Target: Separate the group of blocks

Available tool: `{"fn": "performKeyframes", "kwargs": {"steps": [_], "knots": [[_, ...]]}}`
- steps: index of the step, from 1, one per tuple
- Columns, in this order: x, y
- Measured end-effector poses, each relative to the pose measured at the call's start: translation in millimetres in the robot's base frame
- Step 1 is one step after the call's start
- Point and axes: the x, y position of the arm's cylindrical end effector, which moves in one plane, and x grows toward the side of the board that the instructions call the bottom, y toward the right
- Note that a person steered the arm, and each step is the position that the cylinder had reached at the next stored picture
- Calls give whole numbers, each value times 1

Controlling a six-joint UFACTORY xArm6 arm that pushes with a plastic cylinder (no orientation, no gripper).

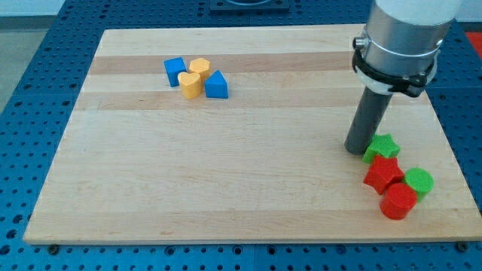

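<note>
Blocks in red and green crowd the wooden board's (248,188) near corner at the view's bottom right. Closest to the bottom edge sits a red cylinder (398,202), with a green cylinder (418,182) touching it on the view's right and slightly farther back. Just behind the red cylinder lies a red star-shaped block (383,173), pressed against both cylinders. Behind that again is a green star-shaped block (382,147), touching the red star's upper edge. These four form one tight group. My tip (356,150) rests on the board just beside the green star, on its left side in the view — so close that the two appear to touch, though contact cannot be confirmed. The dark rod rises from there to a thick silver-grey arm (403,34) entering from the view's top right. It carries no gripper, so nothing is grasped or clamped; the rod simply stands upright against the cluster's far-left edge. Well apart, toward the view's top left, a second group sits on the board — a blue cube-like block (175,71) at the left, a yellow block (199,66) behind, a yellow heart-like block (190,84) in front, and a blue triangular block (217,85) at the right, all packed together. Around the board lies a blue perforated table (30,90).
</note>
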Motion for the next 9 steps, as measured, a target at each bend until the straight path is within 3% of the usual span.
{"fn": "performKeyframes", "kwargs": {"steps": [1,6,7,9], "knots": [[-4,-42],[-3,-359],[-19,-391],[-166,-391]]}}
